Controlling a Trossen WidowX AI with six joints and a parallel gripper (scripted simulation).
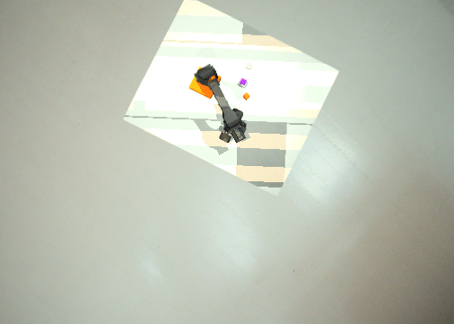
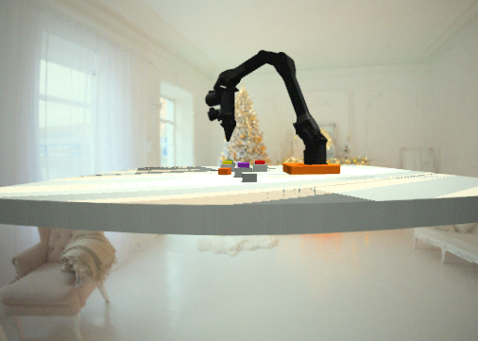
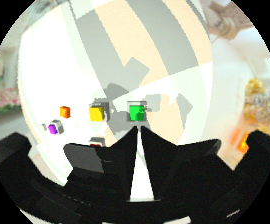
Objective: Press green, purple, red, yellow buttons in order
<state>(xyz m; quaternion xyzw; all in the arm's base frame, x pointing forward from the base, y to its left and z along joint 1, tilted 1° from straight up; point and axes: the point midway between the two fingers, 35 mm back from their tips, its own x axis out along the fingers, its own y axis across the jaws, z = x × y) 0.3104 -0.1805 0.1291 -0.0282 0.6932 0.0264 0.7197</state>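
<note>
My gripper (image 2: 229,140) (image 3: 139,129) is shut with nothing between its fingertips, and hangs well above the table. The green button (image 3: 137,112) shows just beyond the fingertips in the wrist view; I cannot make it out in the top and exterior views. The yellow button (image 2: 228,162) (image 3: 96,114) is left of it in the wrist view. The purple button (image 1: 242,82) (image 2: 243,164) (image 3: 52,129) is farther left there. The red button (image 2: 260,161) is mostly hidden behind the left finger in the wrist view. No button is touched.
An orange block (image 1: 246,96) (image 2: 224,171) (image 3: 65,112) lies near the purple button. A small pale grey block (image 1: 248,66) (image 2: 249,178) lies on the purple button's other side. The arm's orange base (image 1: 201,89) (image 2: 312,169) stands on the striped table (image 1: 265,173) (image 2: 236,218).
</note>
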